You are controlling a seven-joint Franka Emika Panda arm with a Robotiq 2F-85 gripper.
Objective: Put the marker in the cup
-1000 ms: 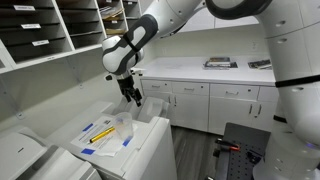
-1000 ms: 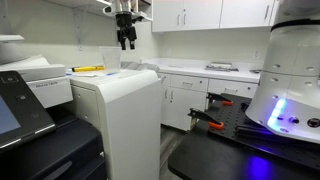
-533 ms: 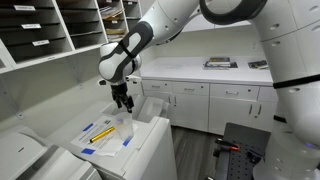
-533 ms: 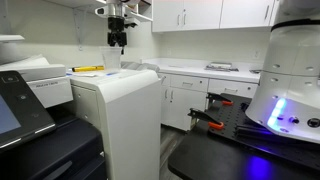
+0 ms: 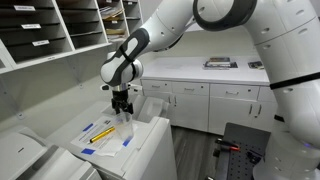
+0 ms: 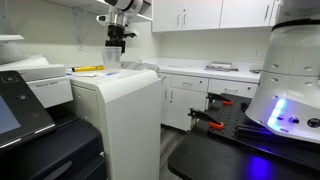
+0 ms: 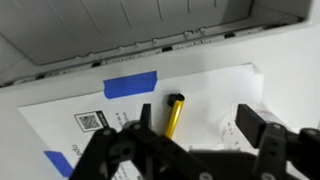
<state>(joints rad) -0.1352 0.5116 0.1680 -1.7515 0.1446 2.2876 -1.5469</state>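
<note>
1. State: the gripper (image 7: 197, 120) is spread wide and holds nothing. In the wrist view it hangs above the marker (image 7: 174, 116), not touching it.
2. The marker lies flat on a paper sheet (image 7: 60, 118) on the machine top (image 5: 150, 135), dark cap end towards the blue tape (image 7: 130, 86). It also shows as a yellow stick in an exterior view (image 5: 100, 131).
3. The cup (image 6: 112, 62) is only a faint clear shape just under the gripper in an exterior view. It also shows faintly in the wrist view, by the right finger, just beside the marker.
4. Risk: the marker sits nearer one finger (image 7: 143, 115) than the other. A straight descent may land that finger on it, so it rolls or skids instead of getting pinched.
5. Risk: the marker is thin and flat on paper. Stop too high and the fingers close on air; go too low and they jam into the sheet and drag it.
6. Risk: the cup looks close to the gripper. A descent or sideways correction could clip it, and a light plastic cup would tip or slide away.
7. Risk later: the marker looks taller than the cup. Dropped in off-centre or at a tilt, it could lever the cup over.
</note>
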